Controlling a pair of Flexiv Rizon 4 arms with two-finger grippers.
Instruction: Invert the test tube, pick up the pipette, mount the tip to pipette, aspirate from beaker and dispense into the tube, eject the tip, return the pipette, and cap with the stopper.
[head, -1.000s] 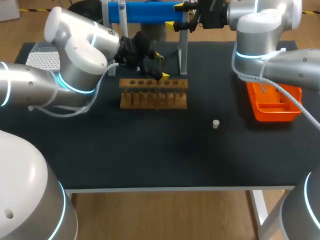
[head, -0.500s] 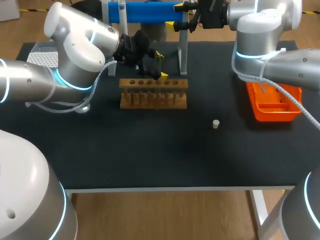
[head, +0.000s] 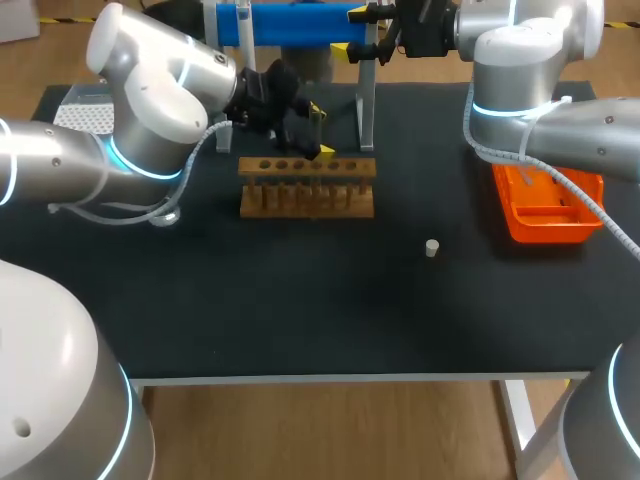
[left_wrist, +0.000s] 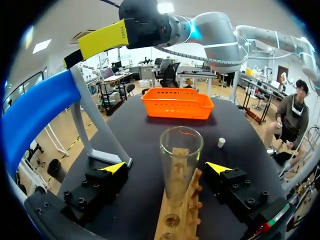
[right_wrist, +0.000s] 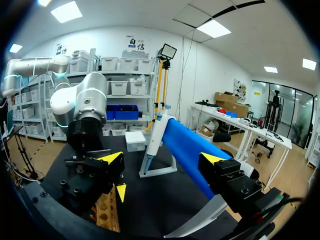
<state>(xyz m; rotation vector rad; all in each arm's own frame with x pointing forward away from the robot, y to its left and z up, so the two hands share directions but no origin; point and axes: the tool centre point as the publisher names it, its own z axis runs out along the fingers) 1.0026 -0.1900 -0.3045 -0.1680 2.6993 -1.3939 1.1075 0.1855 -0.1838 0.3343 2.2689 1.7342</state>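
Observation:
A clear test tube (left_wrist: 181, 160) stands in the wooden rack (left_wrist: 181, 222) with its open rim up. It sits between the fingers of my left gripper (left_wrist: 166, 168), which is open with a gap on each side of the tube. In the head view this gripper (head: 318, 128) is at the rack's (head: 307, 186) back edge. The white pipette (head: 290, 22) hangs upright at the left end of its stand at the back. My right gripper (right_wrist: 162, 161) is open, with the pipette (right_wrist: 187, 145) well away from its fingers. The small stopper (head: 431, 248) lies right of the rack.
An orange tray (head: 548, 206) sits at the right under my right arm. A white tip box (head: 85, 116) is at the back left. The pipette stand's post (head: 366, 100) rises just behind the rack, close to my left gripper.
My left arm's elbow has shifted slightly; its gripper stays around the tube. The right arm has not moved.

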